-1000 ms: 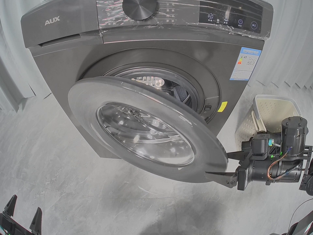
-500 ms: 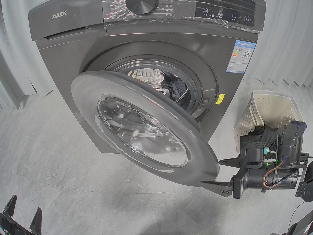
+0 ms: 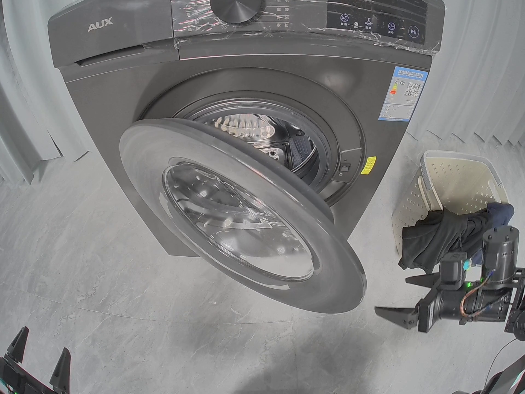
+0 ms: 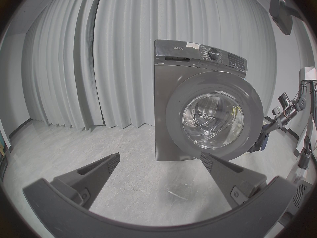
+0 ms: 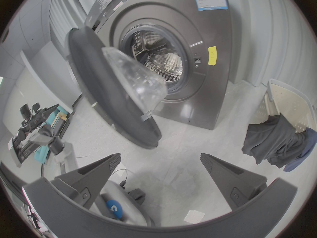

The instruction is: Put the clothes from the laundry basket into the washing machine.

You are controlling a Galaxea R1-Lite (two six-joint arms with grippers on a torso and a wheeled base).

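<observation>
The grey washing machine stands with its round door swung wide toward me, leaving the steel drum exposed. The drum is empty. To the machine's right stands the cream laundry basket, with a dark grey garment draped over its front rim and a blue cloth beside it. My right gripper is open and empty, just right of the door's lower edge and below the garment. My left gripper is open low on the left, far from the machine.
Pale curtains hang behind and beside the machine. The grey floor lies bare in front of the door. Farther off in the right wrist view, equipment stands on the floor and a paper scrap lies near me.
The head camera shifted a little. My right gripper drew back from the door's edge, down and to the right, and the arm now uncovers the dark garment on the basket. The left gripper kept still.
</observation>
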